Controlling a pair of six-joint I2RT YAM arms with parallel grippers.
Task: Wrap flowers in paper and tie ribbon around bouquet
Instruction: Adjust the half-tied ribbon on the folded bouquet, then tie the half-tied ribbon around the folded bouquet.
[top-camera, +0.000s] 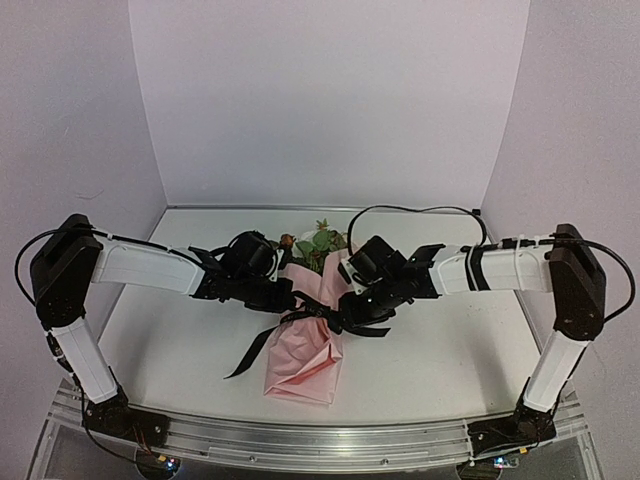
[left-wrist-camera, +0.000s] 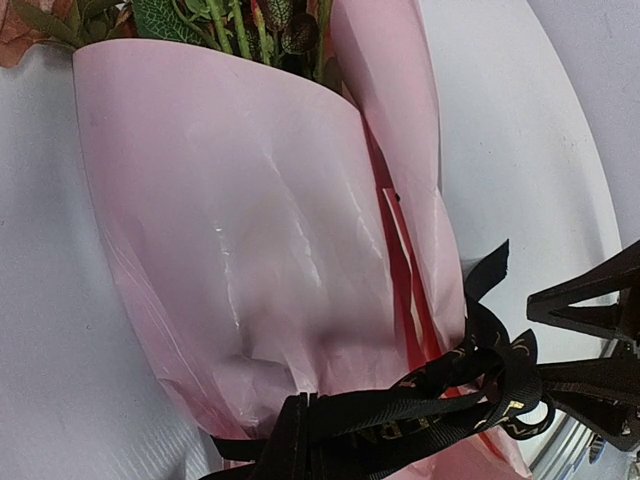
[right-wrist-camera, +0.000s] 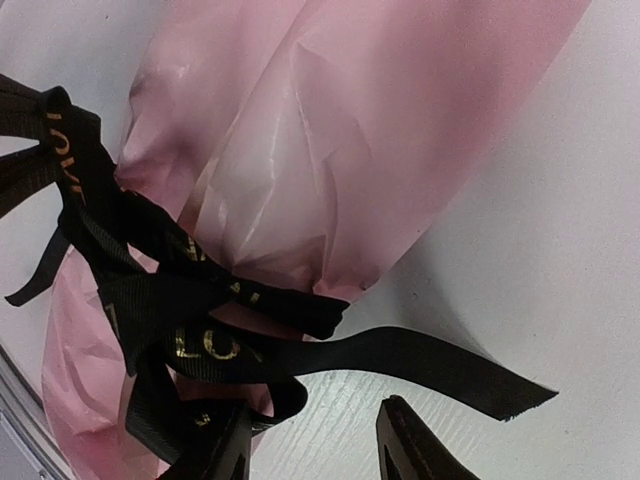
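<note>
Ribbon matters most here: the narrow black ribbon with gold lettering (right-wrist-camera: 215, 345) is knotted about the waist of the pink paper cone bouquet (top-camera: 303, 350). The bouquet lies mid-way across the white counter (top-camera: 450, 350), its long axis running far to near, with the rose heads and leaves (top-camera: 318, 243) at the far end. The left pincer (top-camera: 289, 297) sits just left of the knot, clamped tight, seemingly on a ribbon strand. The right pincer (right-wrist-camera: 318, 415) sits just right of it, jaws partly apart and gripping nothing. A loose tail lies just beyond its tips, pointing right. Both arms are equally near. Bare counter on either side gives room to draw the tails outward; the near edge is close.
</note>
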